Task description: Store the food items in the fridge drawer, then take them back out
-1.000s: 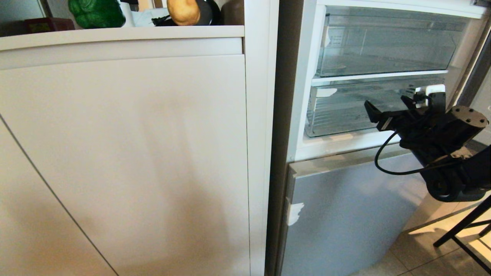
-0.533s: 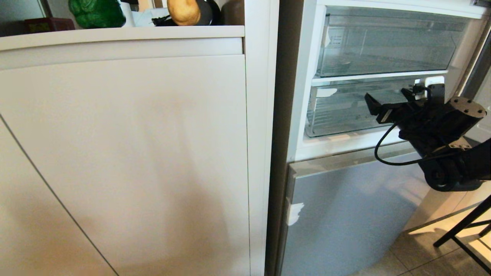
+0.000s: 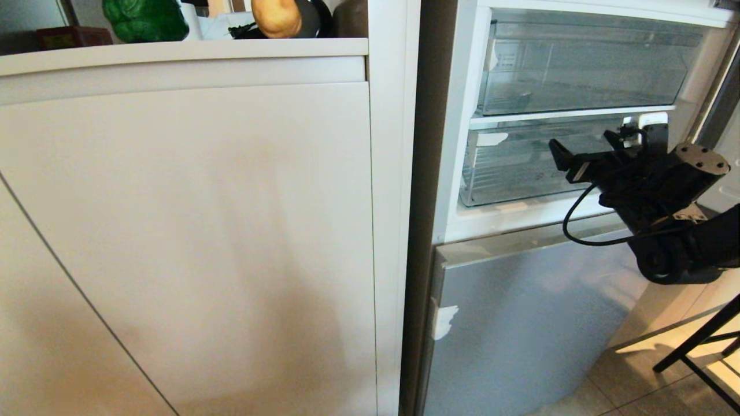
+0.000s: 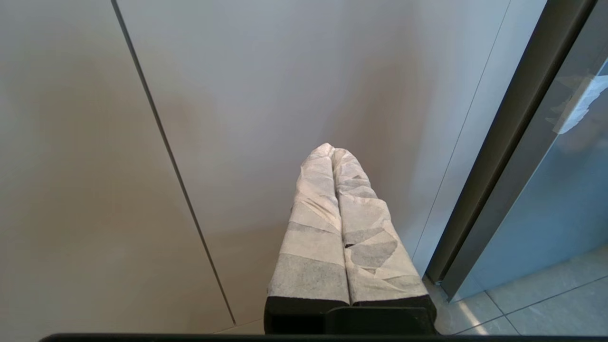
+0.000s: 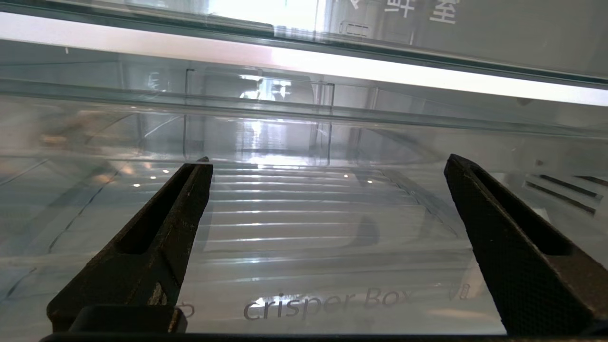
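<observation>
Right now the right gripper (image 3: 584, 151) hangs spread wide before the lower clear fridge drawer (image 3: 509, 173), holding nothing. The green pepper (image 3: 144, 20) and potato (image 3: 276, 16) sit up on the counter (image 3: 185, 51). The left gripper (image 4: 333, 154), fingers pressed together, faces the cabinet door (image 4: 261, 95).

Beige cabinet doors (image 3: 185, 231) fill the left and centre of the head view, under a white desk edge (image 3: 173, 51). At the upper left corner stands a dark red box (image 3: 72, 36). At the lower right, the silver-blue lower fridge door (image 3: 520, 329) carries a white sticker (image 3: 444, 321). Beside it are floor tiles (image 3: 647, 370) and a black stand leg (image 3: 702, 341).
</observation>
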`<state>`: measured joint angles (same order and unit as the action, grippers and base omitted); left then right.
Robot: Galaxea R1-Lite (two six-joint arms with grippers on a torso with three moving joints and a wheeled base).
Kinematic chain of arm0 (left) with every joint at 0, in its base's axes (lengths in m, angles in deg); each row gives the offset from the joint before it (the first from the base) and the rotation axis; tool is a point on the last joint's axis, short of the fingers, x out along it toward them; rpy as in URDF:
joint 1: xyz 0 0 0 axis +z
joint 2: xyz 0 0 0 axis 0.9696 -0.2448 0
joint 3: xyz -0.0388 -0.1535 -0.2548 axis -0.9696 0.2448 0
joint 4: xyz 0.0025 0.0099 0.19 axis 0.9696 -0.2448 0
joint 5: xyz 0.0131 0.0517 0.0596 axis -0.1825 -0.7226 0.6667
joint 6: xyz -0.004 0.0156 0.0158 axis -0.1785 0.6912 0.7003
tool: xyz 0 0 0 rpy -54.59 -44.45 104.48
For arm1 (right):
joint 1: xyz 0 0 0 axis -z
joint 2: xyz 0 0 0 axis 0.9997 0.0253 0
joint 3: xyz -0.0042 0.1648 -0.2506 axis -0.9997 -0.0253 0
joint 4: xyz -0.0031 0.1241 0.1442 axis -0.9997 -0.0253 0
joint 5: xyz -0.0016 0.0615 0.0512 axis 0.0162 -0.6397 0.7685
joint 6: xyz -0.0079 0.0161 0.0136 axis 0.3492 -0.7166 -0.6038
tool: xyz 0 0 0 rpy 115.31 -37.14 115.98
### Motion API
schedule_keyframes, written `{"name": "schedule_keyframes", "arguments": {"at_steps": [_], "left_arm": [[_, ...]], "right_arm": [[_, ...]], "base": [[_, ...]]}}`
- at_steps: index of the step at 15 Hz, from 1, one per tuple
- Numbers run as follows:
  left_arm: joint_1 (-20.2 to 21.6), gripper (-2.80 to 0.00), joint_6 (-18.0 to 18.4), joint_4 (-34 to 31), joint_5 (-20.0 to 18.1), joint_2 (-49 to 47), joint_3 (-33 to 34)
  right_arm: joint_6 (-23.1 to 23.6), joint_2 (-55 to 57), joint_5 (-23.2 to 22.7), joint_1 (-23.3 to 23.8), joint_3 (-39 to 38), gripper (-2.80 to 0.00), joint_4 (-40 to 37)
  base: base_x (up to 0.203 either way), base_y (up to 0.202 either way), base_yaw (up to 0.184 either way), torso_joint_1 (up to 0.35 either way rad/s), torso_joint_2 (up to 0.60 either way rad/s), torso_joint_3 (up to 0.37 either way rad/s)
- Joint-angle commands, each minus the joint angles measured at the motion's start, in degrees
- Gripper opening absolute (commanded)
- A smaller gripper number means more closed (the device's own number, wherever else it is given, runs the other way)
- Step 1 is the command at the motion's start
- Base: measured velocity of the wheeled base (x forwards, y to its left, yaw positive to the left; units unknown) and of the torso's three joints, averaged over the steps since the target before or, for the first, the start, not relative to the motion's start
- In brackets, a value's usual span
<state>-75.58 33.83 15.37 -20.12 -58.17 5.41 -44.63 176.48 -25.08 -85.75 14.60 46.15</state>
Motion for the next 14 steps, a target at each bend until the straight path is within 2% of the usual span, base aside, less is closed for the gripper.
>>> {"name": "schedule_keyframes", "arguments": {"at_steps": [1, 14], "left_arm": [[0.0, -2.80, 0.0, 0.0, 0.0, 0.0, 0.0], [0.0, -2.80, 0.0, 0.0, 0.0, 0.0, 0.0]], "right_arm": [[0.0, 0.0, 0.0, 0.0, 0.4, 0.00, 0.6], [0.2, -4.2, 0.0, 0.0, -6.4, 0.00, 5.3]], "base": [[0.000, 0.000, 0.000, 0.000, 0.00, 0.000], [0.000, 0.000, 0.000, 0.000, 0.00, 0.000]]}}
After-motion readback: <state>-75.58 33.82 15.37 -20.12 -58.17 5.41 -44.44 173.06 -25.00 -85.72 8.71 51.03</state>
